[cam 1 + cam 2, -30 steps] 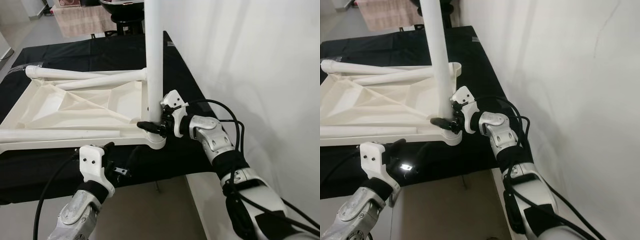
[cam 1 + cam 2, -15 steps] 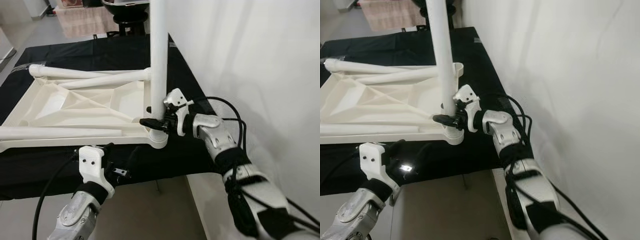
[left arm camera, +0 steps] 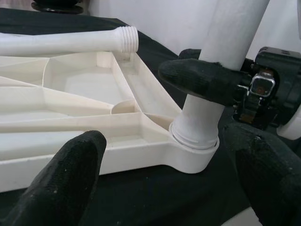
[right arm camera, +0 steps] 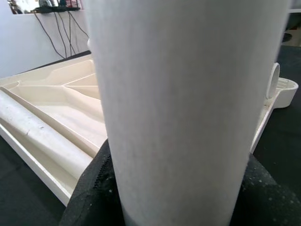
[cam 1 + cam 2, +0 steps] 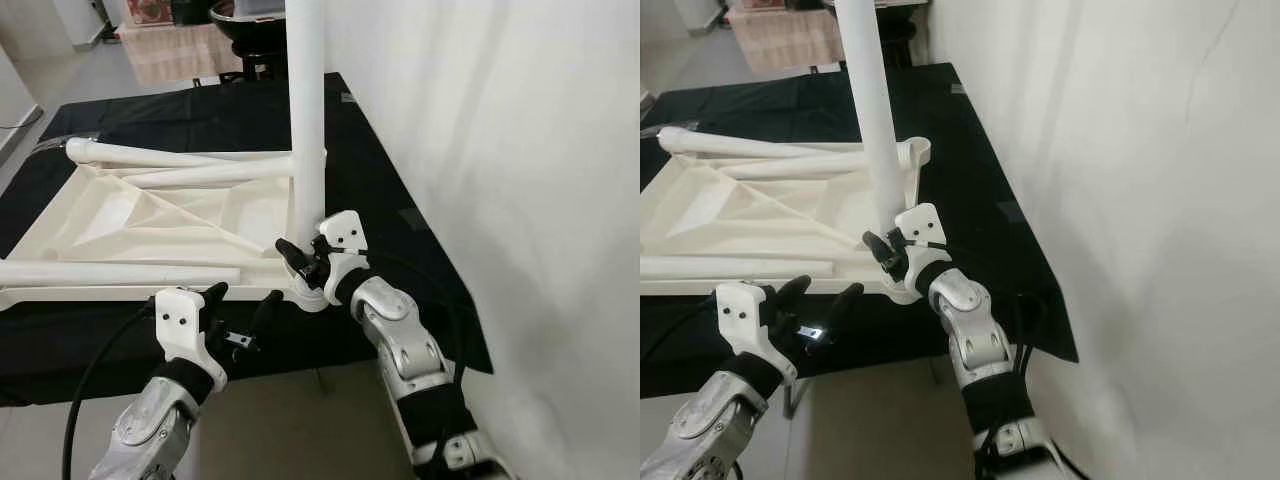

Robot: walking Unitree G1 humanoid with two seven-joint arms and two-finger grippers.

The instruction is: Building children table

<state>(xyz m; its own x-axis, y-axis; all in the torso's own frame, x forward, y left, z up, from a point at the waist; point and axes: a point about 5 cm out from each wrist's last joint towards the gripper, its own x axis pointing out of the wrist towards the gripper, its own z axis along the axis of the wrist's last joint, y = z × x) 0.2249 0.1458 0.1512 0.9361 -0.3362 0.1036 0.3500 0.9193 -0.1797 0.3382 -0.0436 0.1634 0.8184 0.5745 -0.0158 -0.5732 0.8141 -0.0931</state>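
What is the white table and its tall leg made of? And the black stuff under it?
The upside-down tabletop looks like moulded plastic: matte cream-white, with thin ribs underneath. The upright leg, gripped by the right gripper, looks like the same plastic; a loose leg shows moulded screw threads. The black cover seems to be cloth, since it drapes over the edge.

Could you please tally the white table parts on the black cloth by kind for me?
Upside-down tabletop: 1
Upright leg in the corner socket, gripped near its base by the right gripper: 1
Loose legs lying on the tabletop: 3, at the far edge, beside it, and at the near edge
Total: 5
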